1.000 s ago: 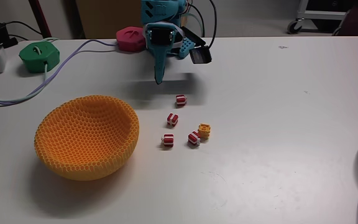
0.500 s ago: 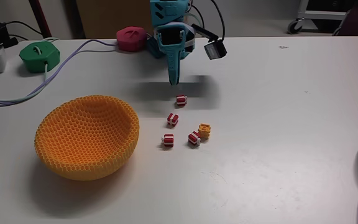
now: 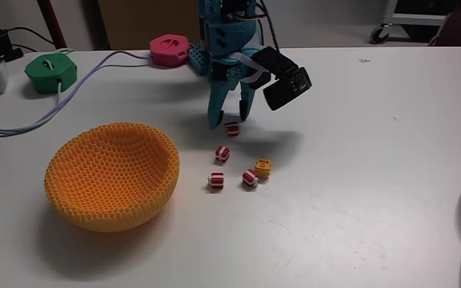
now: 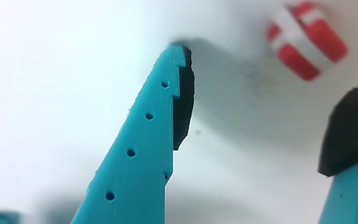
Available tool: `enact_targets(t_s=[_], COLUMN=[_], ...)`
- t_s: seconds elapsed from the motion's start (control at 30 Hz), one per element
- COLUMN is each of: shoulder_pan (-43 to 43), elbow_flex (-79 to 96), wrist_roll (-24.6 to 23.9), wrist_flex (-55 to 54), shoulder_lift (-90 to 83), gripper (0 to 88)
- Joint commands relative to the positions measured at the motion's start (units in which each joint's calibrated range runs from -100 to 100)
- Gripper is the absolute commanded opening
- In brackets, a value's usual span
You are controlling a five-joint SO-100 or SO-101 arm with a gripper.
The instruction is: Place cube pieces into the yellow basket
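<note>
- On the white table [image 3: 358, 160], fixed view: teal two-finger gripper [image 3: 229, 120] points down, tips at or just above the surface; I can't tell which.
- Fingers [image 3: 214, 112] spread apart, holding nothing. A red-and-white striped cube [image 3: 232, 128] sits right at the tips, roughly between them.
- Wrist view: the same striped cube [image 4: 306, 40] lies in the gap between the teal finger with the dark pad [image 4: 148, 143] and the other dark-padded tip [image 4: 347, 134]; neither touches it.
- Other cube pieces nearer the camera: striped one [image 3: 222, 153], striped one [image 3: 216, 181], striped one [image 3: 250, 178], and a small yellow-orange cube [image 3: 263, 167] just beside that last one.
- Large round yellow-orange honeycomb-mesh basket [image 3: 110, 176] stands left of the cluster, near it but not touching; no cubes visible inside.
- Back edge of table: green hexagonal puck [image 3: 50, 72] at left with a cable, pink puck [image 3: 169, 50] beside the arm's base.
</note>
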Motion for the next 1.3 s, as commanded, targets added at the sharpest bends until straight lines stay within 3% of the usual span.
enact_targets(t_s=[0.0,0.27,0.43,0.53,0.67,0.87,0.9,0.93,0.97,1.0,1.1,1.27], shoulder_pan=[1.8,1.1,2.3,4.8,12.3,25.0,26.7,28.0,28.5,28.9,28.3,25.2], elbow_flex=[-0.9,-0.7,-1.3,-8.2,-28.5,-55.2,-56.2,-55.5,-54.3,-53.2,-50.0,-45.7], wrist_roll=[-1.1,-4.2,-6.0,-2.6,5.3,12.1,12.3,12.6,13.3,13.1,11.5,7.7], wrist_flex=[-6.7,-14.3,-15.2,-9.2,1.3,-2.7,-4.2,-7.0,-8.8,-9.4,-11.5,-12.6], shoulder_lift=[1.2,8.7,9.8,8.1,4.9,11.7,13.8,15.4,17.2,18.9,22.5,21.9], gripper=[36.5,26.8,0.0,0.0,0.0,0.0,1.5,9.9,27.6,38.1,46.4,50.1])
